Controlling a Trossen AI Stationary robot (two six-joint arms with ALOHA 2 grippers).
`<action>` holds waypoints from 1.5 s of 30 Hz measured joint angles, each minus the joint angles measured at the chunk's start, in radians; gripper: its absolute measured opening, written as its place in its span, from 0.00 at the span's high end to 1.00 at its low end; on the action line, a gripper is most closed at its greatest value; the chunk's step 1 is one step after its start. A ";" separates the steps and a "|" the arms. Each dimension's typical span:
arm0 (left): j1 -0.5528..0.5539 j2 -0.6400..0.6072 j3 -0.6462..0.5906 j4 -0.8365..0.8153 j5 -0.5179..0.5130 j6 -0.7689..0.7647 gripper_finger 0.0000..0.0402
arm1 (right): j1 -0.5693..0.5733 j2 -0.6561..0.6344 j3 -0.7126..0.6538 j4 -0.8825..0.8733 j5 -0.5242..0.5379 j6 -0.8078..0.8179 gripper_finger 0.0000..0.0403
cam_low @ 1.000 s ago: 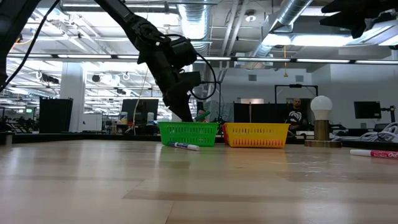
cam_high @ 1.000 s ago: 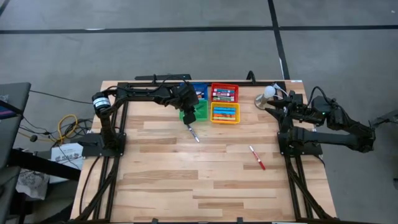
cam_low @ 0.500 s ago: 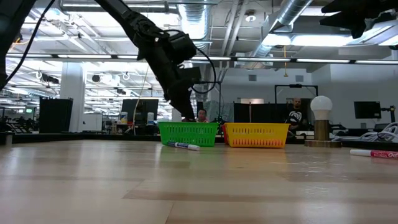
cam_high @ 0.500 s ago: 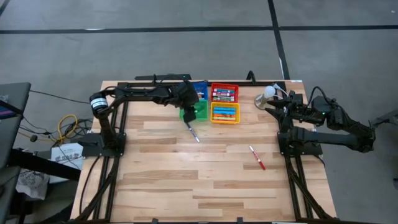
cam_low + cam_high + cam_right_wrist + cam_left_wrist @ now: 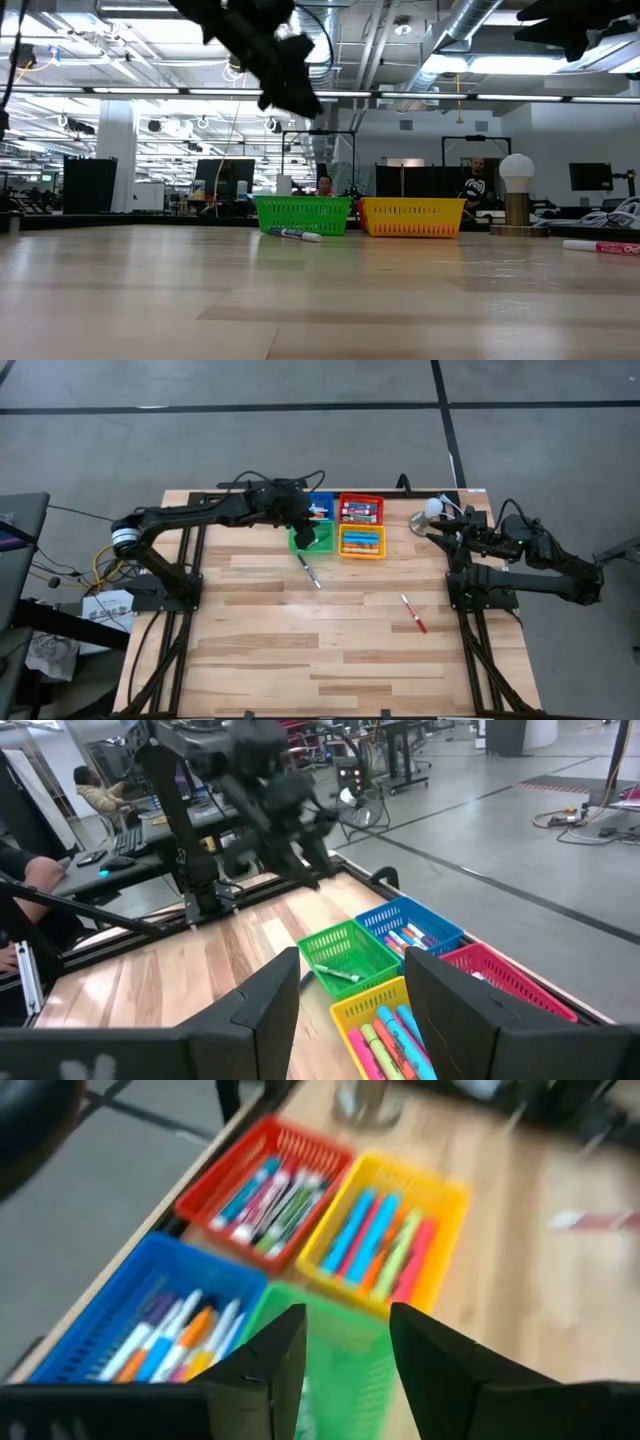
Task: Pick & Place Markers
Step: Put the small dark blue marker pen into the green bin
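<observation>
Both arms raised, left pincer (image 5: 305, 523) parted above green bin (image 5: 312, 542).

I see four square bins clustered at the table's (image 5: 260, 660) far edge: blue bin (image 5: 321, 504), red bin (image 5: 361, 509), green bin (image 5: 314, 538), yellow bin (image 5: 361, 542). White globe lamp (image 5: 432, 509) sits just right of them. Person (image 5: 95, 788) seated at a desk behind.
</observation>
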 joint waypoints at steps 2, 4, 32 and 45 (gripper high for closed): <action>-0.019 -0.041 0.000 0.013 0.001 -0.070 0.64 | 0.000 0.000 0.000 0.000 0.000 0.000 0.58; -0.039 -0.074 0.000 0.041 0.001 -0.136 0.64 | 0.000 0.000 0.000 0.000 0.000 0.000 0.58; -0.520 -0.141 0.000 0.182 -0.217 -0.425 0.64 | 0.000 0.000 0.000 0.000 -0.304 0.087 0.58; -0.604 -0.141 0.000 0.178 -0.280 -0.464 0.64 | 0.000 0.000 0.000 -0.001 -0.501 0.087 0.58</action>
